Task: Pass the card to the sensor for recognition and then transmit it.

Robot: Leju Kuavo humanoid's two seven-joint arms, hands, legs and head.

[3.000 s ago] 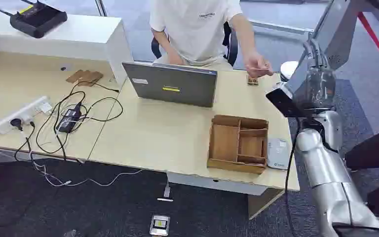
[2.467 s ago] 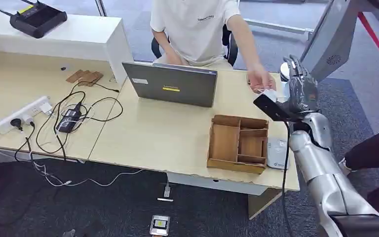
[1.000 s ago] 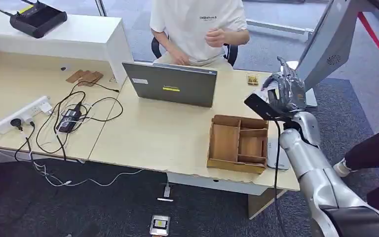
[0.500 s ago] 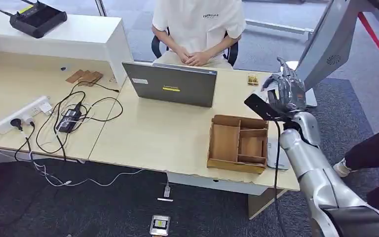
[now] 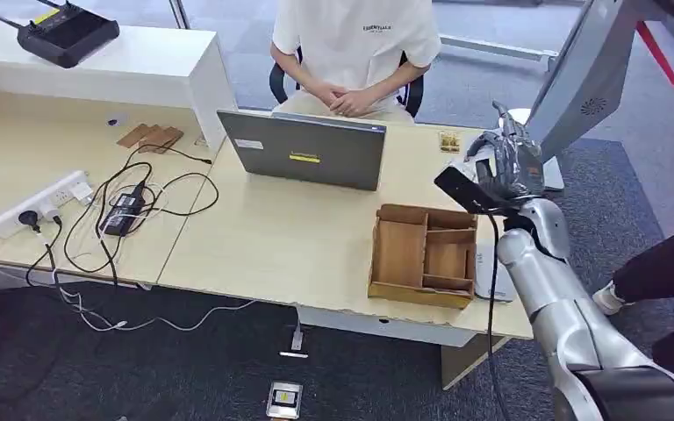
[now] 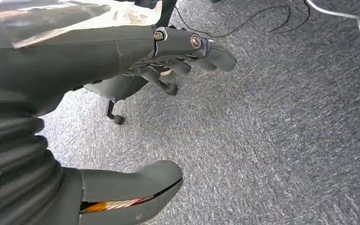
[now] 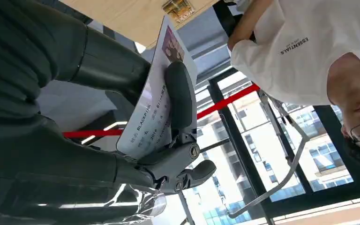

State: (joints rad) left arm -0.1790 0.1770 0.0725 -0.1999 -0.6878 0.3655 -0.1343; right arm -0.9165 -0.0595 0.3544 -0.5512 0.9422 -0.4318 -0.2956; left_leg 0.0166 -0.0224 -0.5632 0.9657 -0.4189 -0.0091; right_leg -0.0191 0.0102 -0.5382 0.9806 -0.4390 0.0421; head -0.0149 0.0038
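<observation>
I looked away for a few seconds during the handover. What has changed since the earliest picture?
The person reached over with a card, then drew the arm back and now sits with hands folded. The right hand came down and toward the desk, and now holds the card between thumb and fingers. The laptop, wooden tray and cables stayed put.

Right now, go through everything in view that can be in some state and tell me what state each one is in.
Right robot hand: raised above the desk's far right corner, gripping the card.
Card: held between thumb and fingers.
Left robot hand: holds nothing, fingers apart, above the carpet.
Laptop: open, lid back facing the robot.
Wooden tray: compartments empty.
Power strip: plug inserted.
</observation>
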